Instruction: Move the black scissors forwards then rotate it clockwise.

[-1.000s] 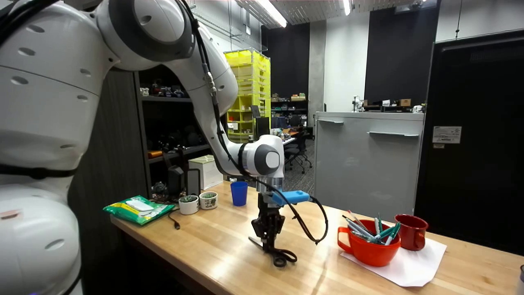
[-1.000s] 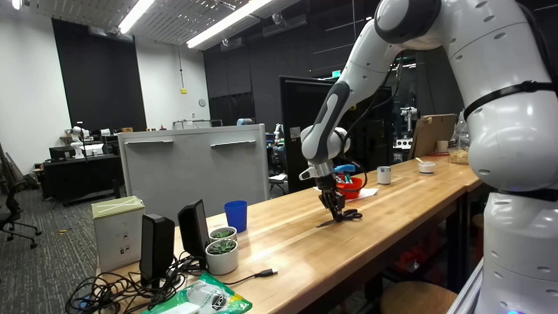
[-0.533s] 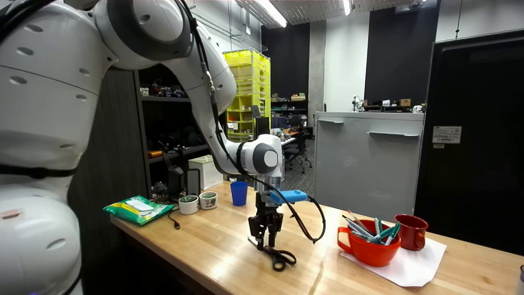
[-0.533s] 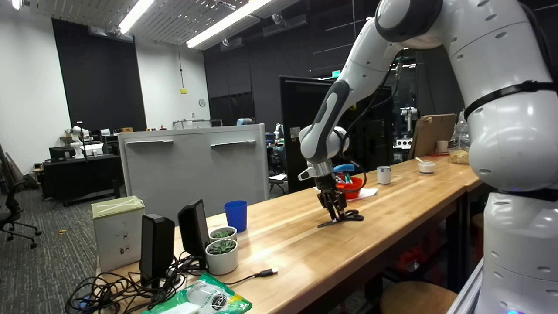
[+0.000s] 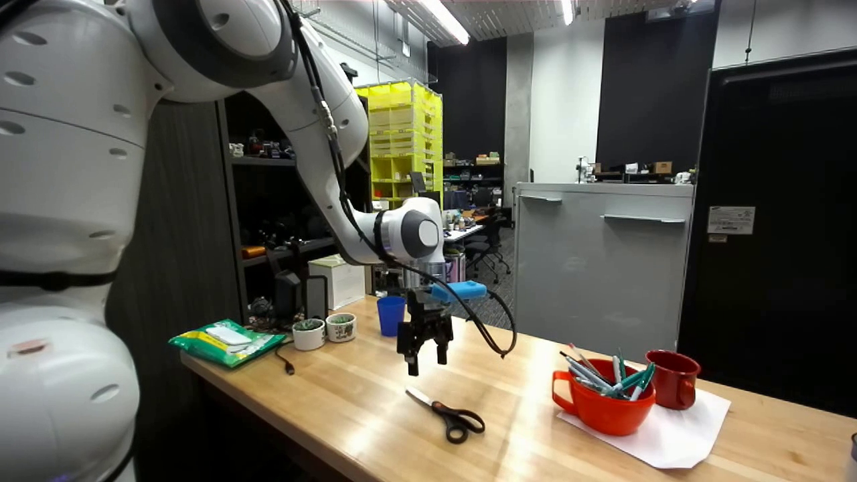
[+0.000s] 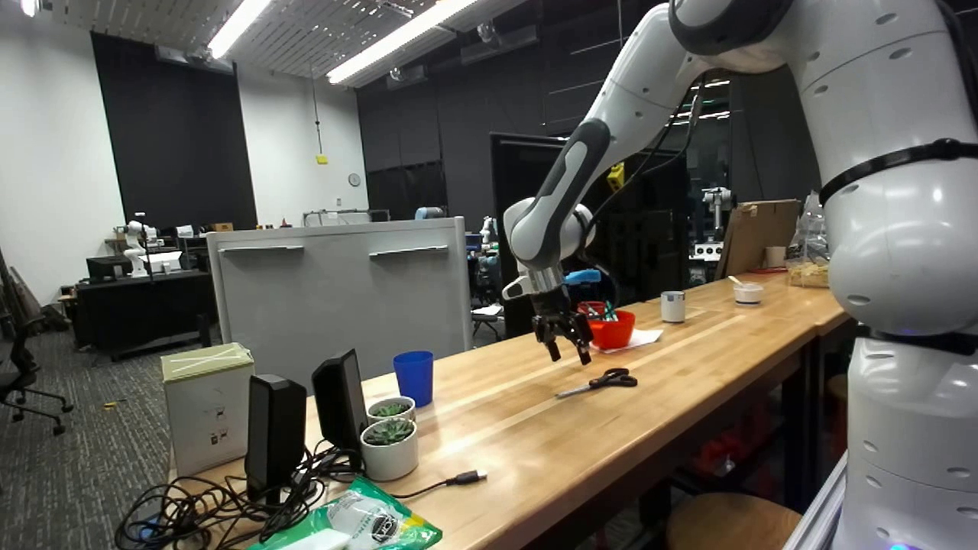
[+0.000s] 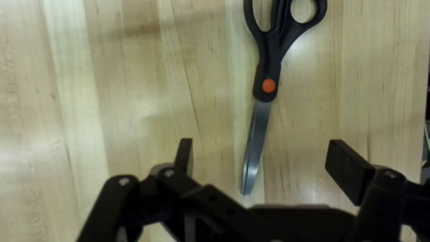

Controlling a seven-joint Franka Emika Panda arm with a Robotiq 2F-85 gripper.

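Spread wide, the tool (image 5: 428, 365) hangs above the black scissors (image 7: 265, 94) between the long edges of the table (image 5: 335, 395), a straight-up exit likely to leave them undisturbed.

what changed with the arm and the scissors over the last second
The end effector let go of the black scissors: it looked closed on them a second ago, but now it is open and has risen clear above them, shifting slightly toward the blue cup. The scissors lie in about the same place, pointing the same way. The cup, red bowl and red mug stayed put.
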